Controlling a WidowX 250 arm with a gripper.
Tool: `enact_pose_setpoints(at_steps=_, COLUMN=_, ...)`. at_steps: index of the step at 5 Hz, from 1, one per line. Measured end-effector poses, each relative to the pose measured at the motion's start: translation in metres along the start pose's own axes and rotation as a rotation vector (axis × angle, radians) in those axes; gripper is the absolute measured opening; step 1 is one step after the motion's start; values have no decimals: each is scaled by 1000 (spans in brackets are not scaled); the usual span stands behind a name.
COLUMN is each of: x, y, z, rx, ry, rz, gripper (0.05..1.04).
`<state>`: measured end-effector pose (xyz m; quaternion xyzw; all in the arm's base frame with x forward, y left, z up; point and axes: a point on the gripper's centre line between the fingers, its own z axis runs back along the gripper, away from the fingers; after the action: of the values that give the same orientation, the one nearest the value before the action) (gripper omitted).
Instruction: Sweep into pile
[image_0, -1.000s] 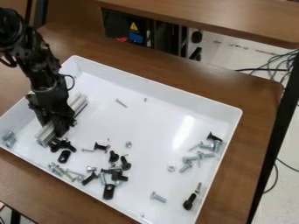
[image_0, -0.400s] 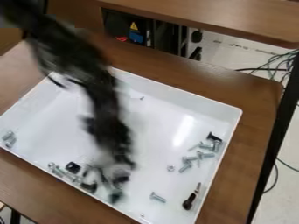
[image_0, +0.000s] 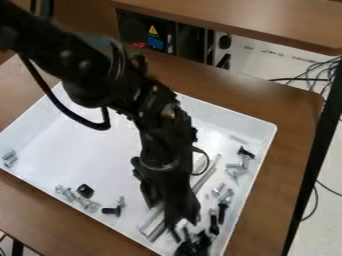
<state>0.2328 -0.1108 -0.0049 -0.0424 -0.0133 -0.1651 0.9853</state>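
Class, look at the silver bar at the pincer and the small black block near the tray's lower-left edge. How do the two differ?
The silver bar is long and straight; the black block is small and squarish.
The bar is pale metal, while the block is dark.
The bar is partly hidden behind the pincer; the block sits well away from it.
Both are in the white tray.

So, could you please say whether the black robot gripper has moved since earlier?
Yes, the gripper has moved from the left side of the white rectangular tray to its lower right.
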Motion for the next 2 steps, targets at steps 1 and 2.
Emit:
enact_pose_setpoints(at_steps=1, x=-2, y=1, z=1, rx=10, ry=6, rz=26, gripper=353)
enact_pose_setpoints(at_steps=2, x=0, y=4, z=1, rx=16, ry=0, rz=48, gripper=353)
